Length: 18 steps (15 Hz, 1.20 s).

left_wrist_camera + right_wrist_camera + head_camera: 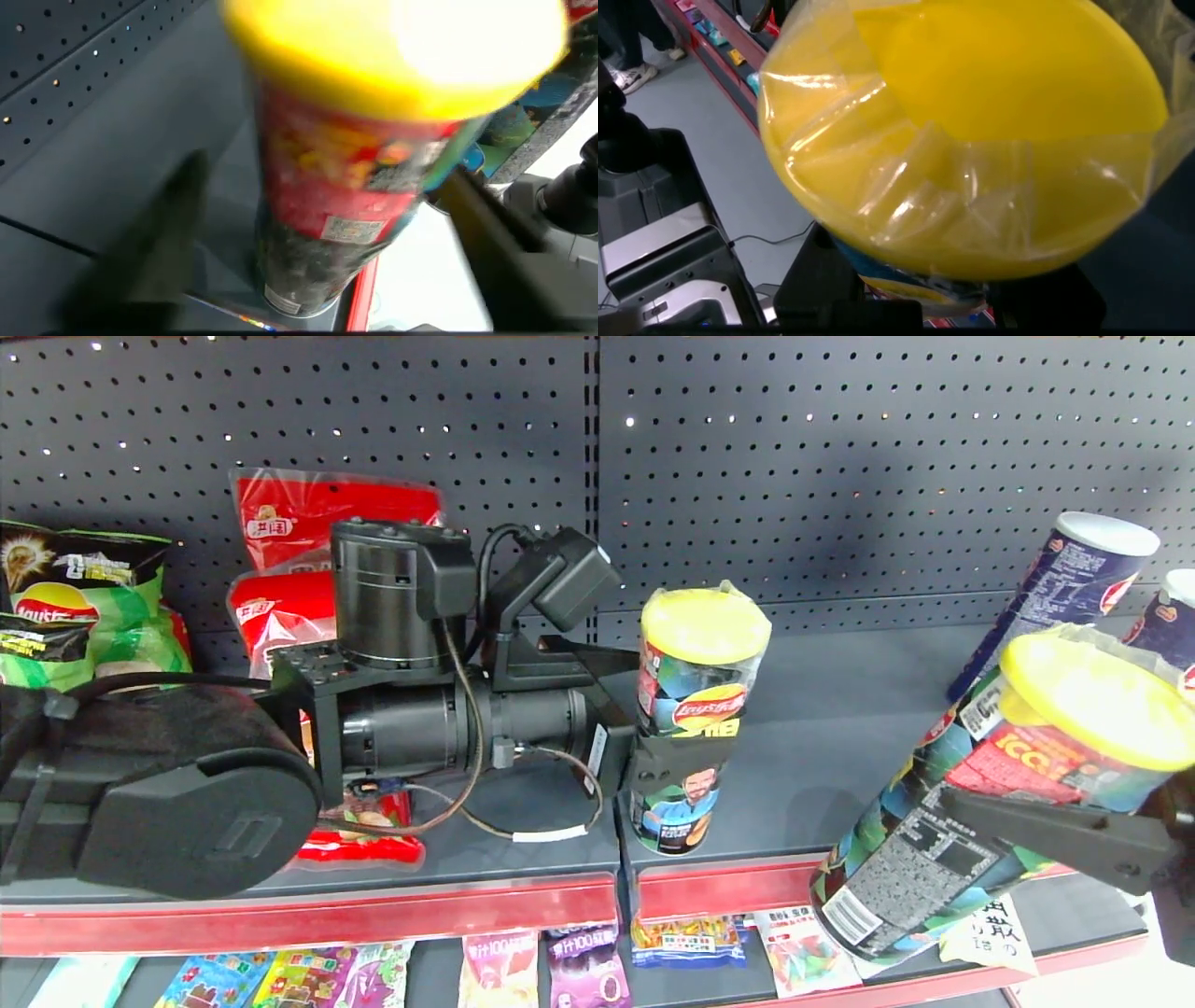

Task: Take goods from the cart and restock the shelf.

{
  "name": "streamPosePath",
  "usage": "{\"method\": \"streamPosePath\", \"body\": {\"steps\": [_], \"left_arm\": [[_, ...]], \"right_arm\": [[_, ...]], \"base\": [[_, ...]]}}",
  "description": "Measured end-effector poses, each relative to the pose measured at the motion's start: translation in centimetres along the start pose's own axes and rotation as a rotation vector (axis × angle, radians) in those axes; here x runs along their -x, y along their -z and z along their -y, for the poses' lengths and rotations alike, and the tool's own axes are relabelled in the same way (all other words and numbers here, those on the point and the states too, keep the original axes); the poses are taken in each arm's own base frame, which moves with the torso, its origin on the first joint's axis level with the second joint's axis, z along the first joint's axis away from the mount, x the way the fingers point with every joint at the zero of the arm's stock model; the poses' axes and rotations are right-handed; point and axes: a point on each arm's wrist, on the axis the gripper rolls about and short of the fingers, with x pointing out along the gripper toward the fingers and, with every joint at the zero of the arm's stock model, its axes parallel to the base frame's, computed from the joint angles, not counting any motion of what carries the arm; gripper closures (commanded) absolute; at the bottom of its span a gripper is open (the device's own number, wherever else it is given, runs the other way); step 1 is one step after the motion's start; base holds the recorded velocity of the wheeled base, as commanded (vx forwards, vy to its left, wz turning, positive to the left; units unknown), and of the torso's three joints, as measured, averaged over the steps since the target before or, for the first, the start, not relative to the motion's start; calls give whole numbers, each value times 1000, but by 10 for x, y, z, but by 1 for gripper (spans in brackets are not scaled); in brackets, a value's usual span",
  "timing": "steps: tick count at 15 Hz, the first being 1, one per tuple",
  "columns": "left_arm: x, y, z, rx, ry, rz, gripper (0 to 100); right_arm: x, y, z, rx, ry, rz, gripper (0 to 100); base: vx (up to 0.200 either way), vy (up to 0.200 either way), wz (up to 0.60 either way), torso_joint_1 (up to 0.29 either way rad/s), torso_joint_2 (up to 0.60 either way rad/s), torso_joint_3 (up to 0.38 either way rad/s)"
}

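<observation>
Now, left gripper (pixel 689 749): open around upright yellow-lidded chip can (pixel 702 677) on grey metal shelf (pixel 822 737).
Right gripper (pixel 1060 829): clamped on tilted yellow-lidded chip can (pixel 920 854), far finger hidden.

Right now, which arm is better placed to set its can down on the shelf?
Left, likely. The left gripper is open around its upright can on the shelf; the right gripper holds a tilted can past the front edge.

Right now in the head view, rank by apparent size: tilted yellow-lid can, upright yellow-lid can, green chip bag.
1. tilted can: looks largest, but it is nearest the camera, so its true size is unsure.
2. upright can and green chip bag: look about alike; the bag is partly hidden, so no firm order.
</observation>
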Motion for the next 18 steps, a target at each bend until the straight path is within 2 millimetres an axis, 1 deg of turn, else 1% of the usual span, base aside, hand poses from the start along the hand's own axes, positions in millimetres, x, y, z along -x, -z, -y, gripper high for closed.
{"method": "streamPosePath", "body": {"steps": [2,5,10,13,16,18], "left_arm": [[1,0,0,0,-14,-1,0],[11,4,4,8,-19,-14,0],[38,14,15,21,-30,-41,0],[59,23,20,33,-72,-60,0],[83,30,30,39,-128,-69,0],[95,33,32,55,-186,-69,0]], "right_arm": [[-5,-10,9,3,31,13,100],[-18,-26,31,3,102,20,100],[-46,-29,61,-20,145,-24,100],[-71,-36,81,5,148,-31,100],[-102,-45,102,46,140,-27,100],[-124,-49,110,54,119,-23,100]], "base": [[0,0,0,0,0,0],[0,0,0,0,0,0],[0,0,0,0,0,0],[0,0,0,0,0,0],[0,0,0,0,0,0],[0,0,0,0,0,0]]}}
